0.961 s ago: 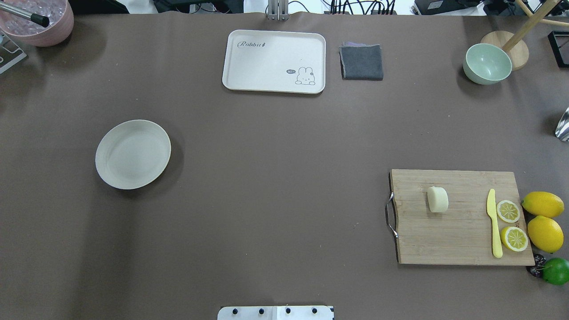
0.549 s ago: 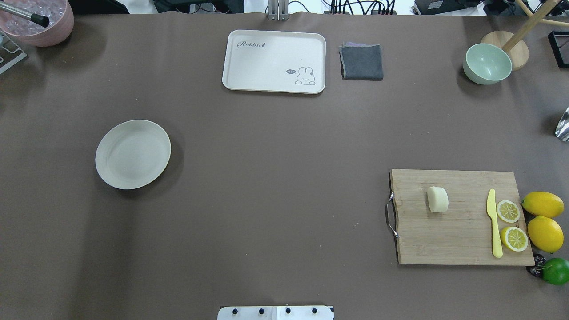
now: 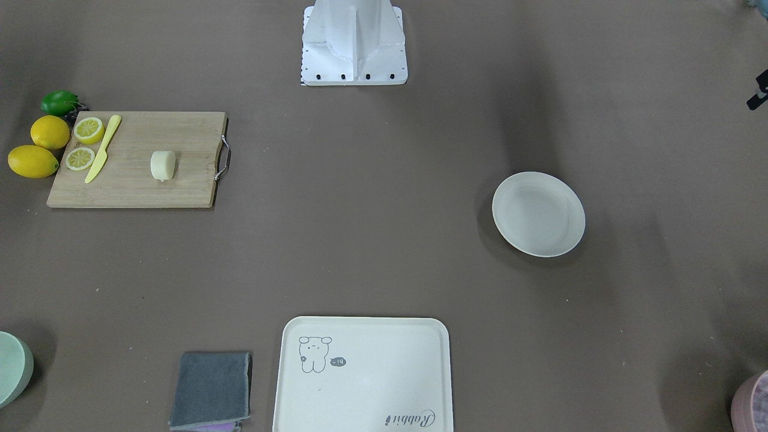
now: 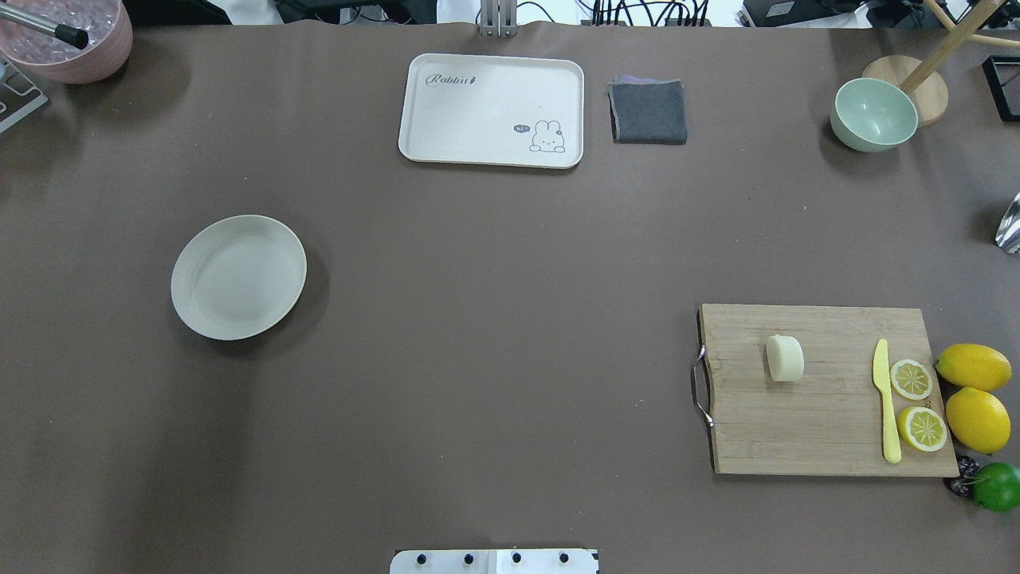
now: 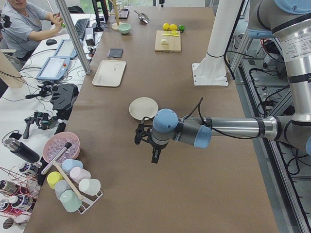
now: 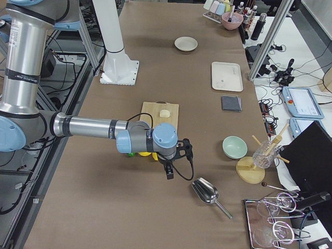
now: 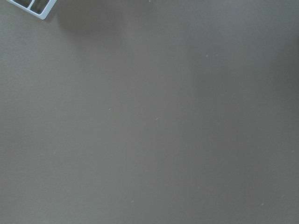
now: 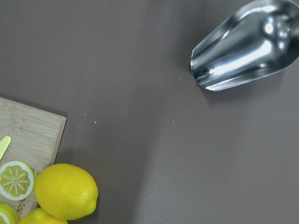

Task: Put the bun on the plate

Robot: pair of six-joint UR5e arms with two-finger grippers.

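Above table (image 4: 510, 319), grippers (image 5: 154, 156) (image 6: 168, 174) (both open)

Read only on the cream tray (image 4: 478, 112): "Rabbit" in grey script at one tray corner, with a small carrot-like mark after it. Read "hi" in a small dark speech bubble (image 4: 521, 128) just beside the rabbit drawing (image 4: 547, 137) at the tray's diagonally opposite corner.

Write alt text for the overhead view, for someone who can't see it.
A pale bun sits on a wooden cutting board at right, beside a yellow knife and lemon slices. The empty plate lies far left, a cream tray at top.
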